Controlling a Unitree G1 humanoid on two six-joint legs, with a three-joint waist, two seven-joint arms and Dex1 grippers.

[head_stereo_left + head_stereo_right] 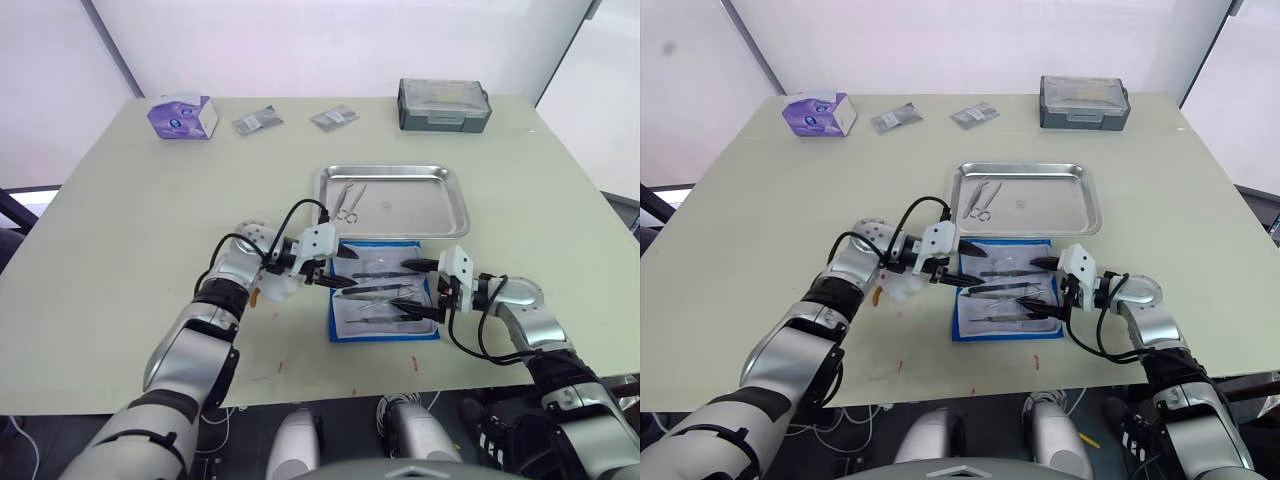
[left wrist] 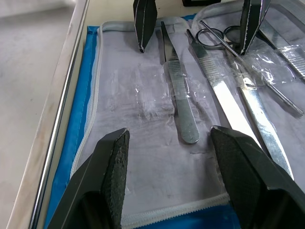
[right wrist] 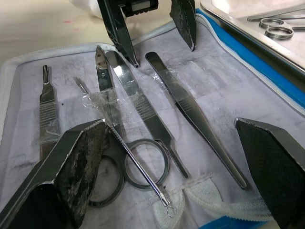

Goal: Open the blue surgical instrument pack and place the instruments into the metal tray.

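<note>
Both grippers, left and right, hover open, facing each other over the unfolded pack; slim steel instruments lie on its translucent lining.

Head stereo pair looks down and forward over the pale cream counter, whole top visible. Both wrist cams sit close over the open bright-blue instrument pack with white lining, facing each other, sharing it.
</note>
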